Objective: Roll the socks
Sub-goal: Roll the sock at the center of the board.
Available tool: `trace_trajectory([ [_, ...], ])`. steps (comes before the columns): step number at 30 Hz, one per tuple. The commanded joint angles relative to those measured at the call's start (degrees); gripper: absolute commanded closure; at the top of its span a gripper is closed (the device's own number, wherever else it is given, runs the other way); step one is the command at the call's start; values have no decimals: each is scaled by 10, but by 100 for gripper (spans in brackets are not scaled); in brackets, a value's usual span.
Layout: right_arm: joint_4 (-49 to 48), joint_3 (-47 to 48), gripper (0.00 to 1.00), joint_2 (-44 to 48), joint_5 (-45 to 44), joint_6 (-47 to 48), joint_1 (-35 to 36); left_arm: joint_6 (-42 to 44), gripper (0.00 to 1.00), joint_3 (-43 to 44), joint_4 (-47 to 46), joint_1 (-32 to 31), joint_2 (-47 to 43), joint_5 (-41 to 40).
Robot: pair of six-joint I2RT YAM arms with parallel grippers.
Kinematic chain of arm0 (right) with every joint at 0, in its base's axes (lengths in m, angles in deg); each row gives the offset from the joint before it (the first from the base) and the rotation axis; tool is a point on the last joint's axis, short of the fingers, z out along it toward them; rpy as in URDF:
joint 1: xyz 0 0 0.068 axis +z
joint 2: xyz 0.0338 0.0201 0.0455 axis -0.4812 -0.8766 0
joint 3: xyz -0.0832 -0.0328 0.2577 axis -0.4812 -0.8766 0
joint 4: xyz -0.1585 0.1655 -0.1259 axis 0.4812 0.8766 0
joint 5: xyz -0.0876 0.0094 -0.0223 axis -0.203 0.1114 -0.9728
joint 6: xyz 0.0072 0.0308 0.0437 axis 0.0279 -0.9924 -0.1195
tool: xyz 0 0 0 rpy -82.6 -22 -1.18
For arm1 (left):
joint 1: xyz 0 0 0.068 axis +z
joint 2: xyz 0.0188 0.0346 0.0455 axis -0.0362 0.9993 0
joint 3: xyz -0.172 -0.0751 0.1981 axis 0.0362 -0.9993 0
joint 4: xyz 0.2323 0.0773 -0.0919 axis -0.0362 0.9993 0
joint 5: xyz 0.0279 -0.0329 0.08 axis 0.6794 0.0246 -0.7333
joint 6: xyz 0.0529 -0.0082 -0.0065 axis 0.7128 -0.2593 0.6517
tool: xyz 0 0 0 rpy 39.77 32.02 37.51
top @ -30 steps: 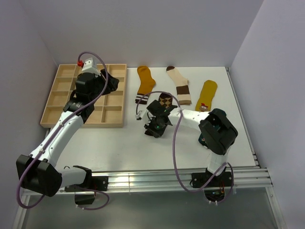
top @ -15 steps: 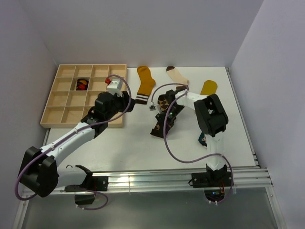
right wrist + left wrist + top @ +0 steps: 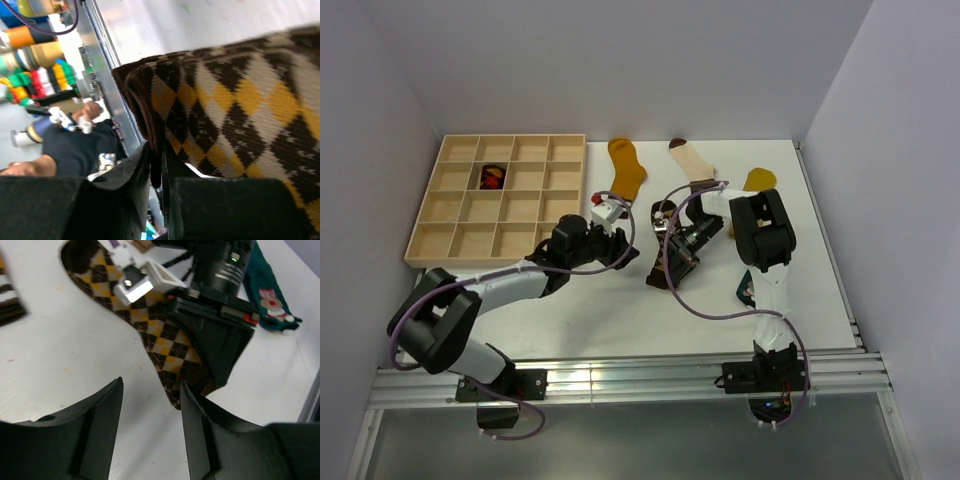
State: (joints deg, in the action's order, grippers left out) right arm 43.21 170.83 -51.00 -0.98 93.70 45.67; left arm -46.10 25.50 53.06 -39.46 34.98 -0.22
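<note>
White table (image 3: 620, 312) bearing wooden compartment tray (image 3: 582, 200) far left; mustard sock (image 3: 625, 165), cream banded sock (image 3: 690, 158), yellow sock (image 3: 757, 180) along far edge; argyle sock (image 3: 167, 347) mid-table; teal sock (image 3: 267, 295) right

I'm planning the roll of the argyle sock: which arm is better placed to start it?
Right. The right gripper is shut on the end of the argyle sock; the left gripper stands open near it, holding nothing.

Compartment tray (image 3: 450, 258) lies left; socks (image 3: 626, 165) right of it, on table (image 3: 620, 310)
</note>
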Motion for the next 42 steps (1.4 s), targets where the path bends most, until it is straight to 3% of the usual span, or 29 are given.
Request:
trace_trajectory([
  [1, 31, 7, 83, -26, 15, -1, -13, 4, 45, 1, -92, -10, 44, 94],
  [7, -24, -17, 83, -14, -19, -57, -21, -11, 47, 21, -129, -27, 124, 120],
  [15, -66, -23, 84, -11, -52, -106, -26, -33, 47, 16, -172, -46, 157, 134],
  [25, -89, -22, 85, -1, -79, -137, -29, -15, 51, 62, -131, -68, 222, 88],
  [31, -107, -25, 85, 16, -101, -149, -29, -23, 64, 64, -124, -73, 243, 32],
  [32, -109, -26, 85, 21, -105, -149, -29, -25, 72, 67, -111, -74, 246, 21],
  [36, -128, -29, 83, 37, -140, -155, -28, -34, 87, 87, -71, -85, 260, -17],
  [38, -148, -36, 79, 51, -157, -162, -28, -50, 99, 103, -37, -92, 268, -24],
  [41, -179, -51, 68, 76, -183, -173, -28, -64, 100, 129, 6, -105, 276, -55],
  [42, -190, -56, 59, 84, -196, -183, -28, -73, 100, 139, 33, -113, 279, -69],
])
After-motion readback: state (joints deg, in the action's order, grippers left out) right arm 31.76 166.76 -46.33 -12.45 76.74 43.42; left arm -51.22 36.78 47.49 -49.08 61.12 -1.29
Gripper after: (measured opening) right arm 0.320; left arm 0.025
